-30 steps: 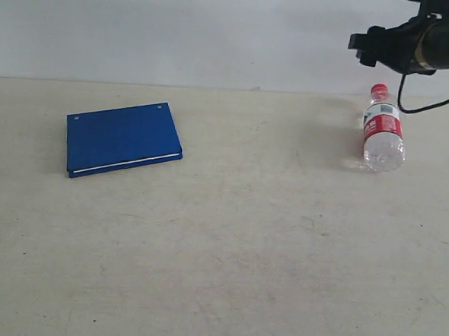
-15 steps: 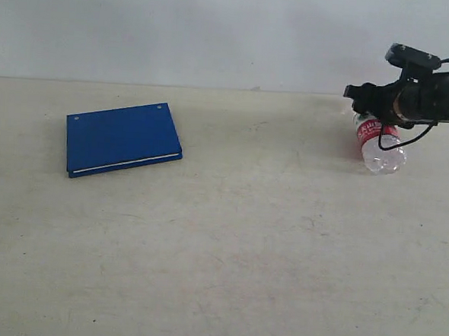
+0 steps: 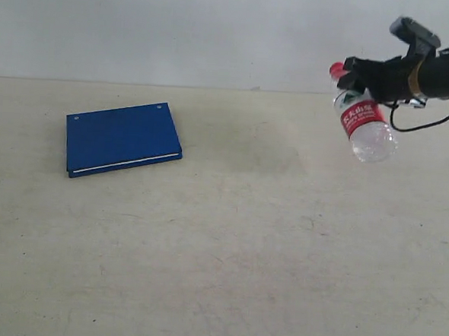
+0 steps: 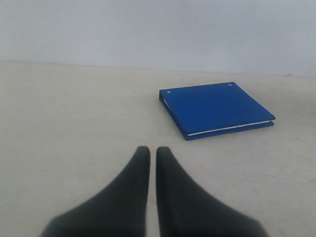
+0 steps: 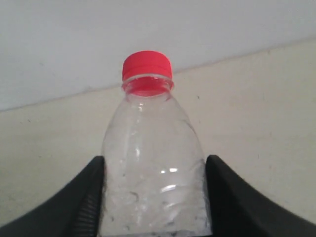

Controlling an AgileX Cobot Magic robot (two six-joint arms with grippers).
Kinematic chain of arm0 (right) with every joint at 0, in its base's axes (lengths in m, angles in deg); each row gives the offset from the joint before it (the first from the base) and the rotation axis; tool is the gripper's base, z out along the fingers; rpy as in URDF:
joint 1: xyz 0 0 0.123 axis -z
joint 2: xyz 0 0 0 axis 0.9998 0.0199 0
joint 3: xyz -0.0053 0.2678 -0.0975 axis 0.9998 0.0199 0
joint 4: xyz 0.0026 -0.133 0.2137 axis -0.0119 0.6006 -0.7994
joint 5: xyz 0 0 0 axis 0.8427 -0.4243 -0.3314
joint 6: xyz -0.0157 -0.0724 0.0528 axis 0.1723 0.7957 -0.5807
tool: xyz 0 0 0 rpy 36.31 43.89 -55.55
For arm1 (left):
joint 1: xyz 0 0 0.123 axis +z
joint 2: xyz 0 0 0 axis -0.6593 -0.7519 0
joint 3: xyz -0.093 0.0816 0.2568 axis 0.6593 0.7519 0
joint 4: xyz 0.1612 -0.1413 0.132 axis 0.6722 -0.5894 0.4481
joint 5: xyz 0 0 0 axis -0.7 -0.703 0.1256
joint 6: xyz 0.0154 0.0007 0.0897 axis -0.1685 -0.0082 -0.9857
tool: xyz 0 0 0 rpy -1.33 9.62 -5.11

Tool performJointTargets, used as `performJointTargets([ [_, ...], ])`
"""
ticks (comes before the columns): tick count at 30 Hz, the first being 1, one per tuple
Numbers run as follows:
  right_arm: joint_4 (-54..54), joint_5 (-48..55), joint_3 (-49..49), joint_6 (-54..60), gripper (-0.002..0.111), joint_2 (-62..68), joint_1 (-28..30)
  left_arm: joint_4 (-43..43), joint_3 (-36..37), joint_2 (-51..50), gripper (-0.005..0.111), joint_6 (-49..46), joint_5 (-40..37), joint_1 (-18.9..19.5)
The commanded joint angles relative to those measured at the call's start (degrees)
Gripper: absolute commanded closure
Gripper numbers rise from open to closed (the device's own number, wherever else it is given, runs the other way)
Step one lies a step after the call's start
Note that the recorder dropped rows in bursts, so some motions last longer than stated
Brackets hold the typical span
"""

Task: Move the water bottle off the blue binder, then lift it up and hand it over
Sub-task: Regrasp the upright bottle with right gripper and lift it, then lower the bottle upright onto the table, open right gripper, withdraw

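Observation:
The water bottle [image 3: 362, 123], clear with a red cap and red label, hangs tilted in the air at the right, cap pointing up and left. My right gripper [image 3: 357, 83] is shut on its upper body, near the neck. In the right wrist view the bottle [image 5: 155, 163] fills the space between both black fingers [image 5: 84, 197], pressed on each side. The blue binder [image 3: 122, 139] lies flat on the table at the left with nothing on it. My left gripper [image 4: 148, 150] is shut and empty, well above the table short of the binder [image 4: 215, 109]; it is out of the exterior view.
A pale beige table [image 3: 227, 244] spreads under everything, backed by a plain light wall [image 3: 180, 28]. The right arm [image 3: 444, 75] and its cable reach in from the right edge.
My right gripper came down on the bottle lying on its side, closed on it and lifted it off the table, carrying it left and tilting it. The binder has not moved.

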Motion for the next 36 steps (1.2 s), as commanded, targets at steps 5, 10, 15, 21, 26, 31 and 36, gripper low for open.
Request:
performJointTargets([
  [5, -0.55, 5.66, -0.26, 19.07, 0.108, -13.55, 1.0, -0.2, -0.12, 0.16, 0.102, 0.55, 0.2, 0.15],
  [10, -47.53, -6.09, 0.54, 53.43, 0.108, -14.99, 4.68, -0.2, -0.12, 0.16, 0.102, 0.55, 0.2, 0.15],
  [15, -64.33, -5.73, 0.54, 87.39, 0.108, -16.5, 4.18, -0.2, -0.12, 0.16, 0.102, 0.55, 0.2, 0.15],
  [21, -50.81, -4.85, 0.43, 89.44, 0.108, -5.66, 1.97, -0.2, -0.12, 0.16, 0.102, 0.55, 0.2, 0.15],
  [26, -62.89, -12.47, 0.43, 101.4, 0.108, 2.51, 1.97, -0.2, -0.12, 0.16, 0.102, 0.55, 0.2, 0.15],
  [31, -76.51, -22.76, 0.43, 105.27, 0.108, 7.15, 1.97, -0.2, -0.12, 0.16, 0.102, 0.55, 0.2, 0.15],
  [36, -82.79, -23.98, 0.43, 105.4, 0.108, 8.36, 1.97, -0.2, -0.12, 0.16, 0.102, 0.55, 0.2, 0.15],
])
